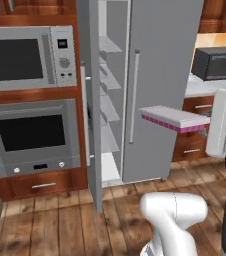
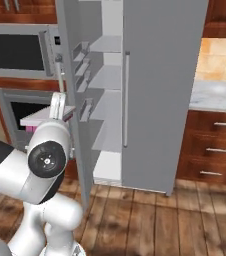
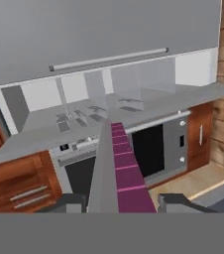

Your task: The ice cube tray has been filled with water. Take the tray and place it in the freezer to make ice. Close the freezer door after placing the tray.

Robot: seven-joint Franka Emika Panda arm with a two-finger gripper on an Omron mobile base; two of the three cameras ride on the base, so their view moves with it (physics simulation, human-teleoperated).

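End effector (image 3: 120,202) clenched on the ice cube tray (image 1: 175,119), one dark fingertip (image 3: 69,202) either side of the tray's near end in the hand view. Tray held level in the air, pale top up, magenta sides visible, in front of the closed right-hand refrigerator door (image 1: 160,85), above the wooden floor (image 1: 85,220) and touching nothing else. Freezer door (image 1: 92,105) stands wide open, swung out to the left. Freezer (image 1: 110,95) interior exposed with white shelves; tray is outside it, to the right of the opening. Built-in microwave (image 1: 27,57) and oven (image 1: 32,135) sit left of the freezer. A dark appliance (image 1: 216,62) rests on the worktop (image 1: 200,87) far right.
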